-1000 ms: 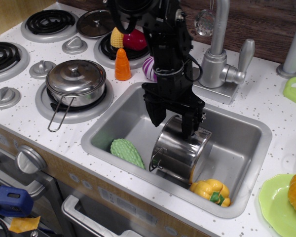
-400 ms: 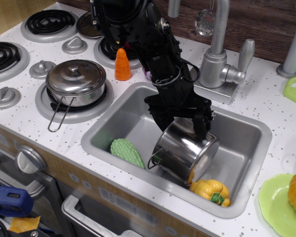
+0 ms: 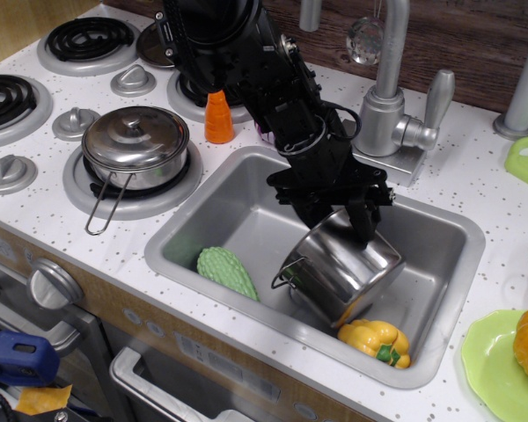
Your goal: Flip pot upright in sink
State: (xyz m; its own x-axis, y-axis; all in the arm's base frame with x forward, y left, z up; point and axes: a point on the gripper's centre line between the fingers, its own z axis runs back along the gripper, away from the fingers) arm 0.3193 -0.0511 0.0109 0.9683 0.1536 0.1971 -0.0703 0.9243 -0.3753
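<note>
The shiny steel pot [image 3: 345,274] is inside the grey sink [image 3: 190,230], right of the middle. It is tilted on its side with a wire loop handle [image 3: 283,279] at its lower left. My black gripper [image 3: 336,218] comes down from the upper left. Its fingers [image 3: 366,225] straddle the pot's upper end, shut on it. The pot's opening is not clearly visible.
In the sink, a green ridged vegetable [image 3: 227,271] lies left of the pot and a yellow pepper [image 3: 376,341] sits just under it at the front. The faucet [image 3: 389,105] stands behind. A lidded pan [image 3: 136,141] and a carrot [image 3: 218,119] are at the left, a green plate [image 3: 493,365] at the right.
The gripper has swung to the right and turned the pot with it. The pot's upper end moved right and tipped further over, closer to the yellow pepper.
</note>
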